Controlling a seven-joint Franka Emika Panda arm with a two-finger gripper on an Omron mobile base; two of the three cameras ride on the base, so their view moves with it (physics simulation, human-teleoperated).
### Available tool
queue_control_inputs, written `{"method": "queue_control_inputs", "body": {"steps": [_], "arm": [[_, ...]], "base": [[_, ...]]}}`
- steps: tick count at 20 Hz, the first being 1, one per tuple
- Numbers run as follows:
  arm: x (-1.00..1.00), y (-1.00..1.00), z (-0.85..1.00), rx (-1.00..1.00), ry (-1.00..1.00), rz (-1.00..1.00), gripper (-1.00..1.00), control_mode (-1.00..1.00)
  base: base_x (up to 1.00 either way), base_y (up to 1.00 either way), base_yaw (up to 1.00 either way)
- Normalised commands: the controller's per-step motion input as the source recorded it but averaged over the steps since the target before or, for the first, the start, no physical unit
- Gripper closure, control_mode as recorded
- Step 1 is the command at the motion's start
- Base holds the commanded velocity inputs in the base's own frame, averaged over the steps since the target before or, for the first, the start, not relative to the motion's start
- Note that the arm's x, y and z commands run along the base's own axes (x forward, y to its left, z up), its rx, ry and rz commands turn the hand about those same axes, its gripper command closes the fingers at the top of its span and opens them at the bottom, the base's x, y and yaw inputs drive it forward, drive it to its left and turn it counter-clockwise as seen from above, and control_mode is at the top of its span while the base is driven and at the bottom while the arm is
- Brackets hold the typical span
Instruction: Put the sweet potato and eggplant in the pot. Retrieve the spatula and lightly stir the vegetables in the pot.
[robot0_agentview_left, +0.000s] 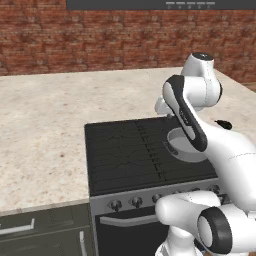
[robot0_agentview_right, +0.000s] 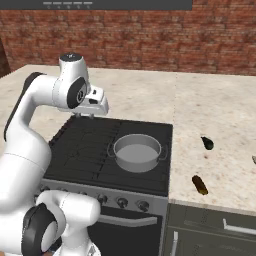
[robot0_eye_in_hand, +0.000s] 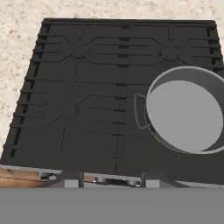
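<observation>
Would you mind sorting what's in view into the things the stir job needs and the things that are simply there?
Needed for the job:
- pot, empty, on the stove
- eggplant, on the counter right of the stove
- sweet potato, on the counter, nearer than the eggplant

Simply there:
- stove
- counter
- brick wall

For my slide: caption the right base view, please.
Empty pot on stove; eggplant and sweet potato wait on counter.
</observation>
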Motion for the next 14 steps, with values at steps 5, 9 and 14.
{"method": "queue_control_inputs", "body": {"steps": [5,9,14], "arm": [[-0.32,-0.02,-0.14,-0.01,0.04,0.00,-1.00,-1.00],[-0.40,-0.13,-0.46,0.00,0.19,-0.01,-1.00,-1.00],[-0.08,-0.90,-0.28,0.10,-0.03,-0.13,-1.00,-1.00]], "base": [[0.00,0.00,0.00],[0.00,0.00,0.00],[0.00,0.00,0.00]]}}
